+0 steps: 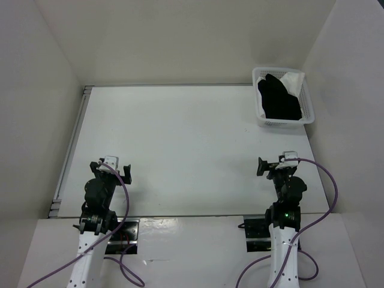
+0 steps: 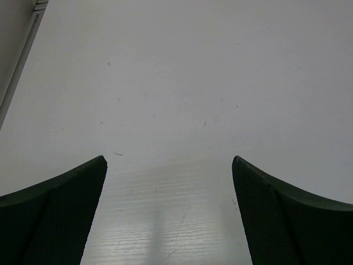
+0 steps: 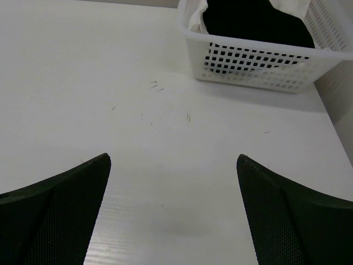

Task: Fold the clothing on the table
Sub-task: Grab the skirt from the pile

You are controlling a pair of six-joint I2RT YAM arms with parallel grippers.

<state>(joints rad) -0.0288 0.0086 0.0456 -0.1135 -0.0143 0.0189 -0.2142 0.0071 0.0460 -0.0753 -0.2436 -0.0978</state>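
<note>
Operator: What is the largest item in view?

Guide: You see the white tabletop (image 1: 192,150). It is flat, with a thin metal rail (image 1: 71,147) along its left edge in the top view.

Operator: Where is the clothing?

Guide: Look to the far right corner of the tabletop. A white mesh basket (image 1: 287,123) stands there. The black clothing (image 1: 278,99) lies bunched inside it, not on the open surface. A white cloth (image 1: 294,80) lies in the same basket, behind and to the right of the clothing and touching it. In your right wrist view, the black fabric shows through the holes in the basket's near wall.

Operator: State of the left hand?

Guide: Your left hand (image 2: 170,160) is at the near left of the tabletop, well apart from the basket. Its fingers stand wide apart and grip nothing. Only bare surface shows between them.

Operator: And the right hand?

Guide: Your right hand (image 3: 174,157) is at the near right, facing the basket and nearer to it than the left hand, but apart from it. Its fingers are spread wide, with bare tabletop between them.
</note>
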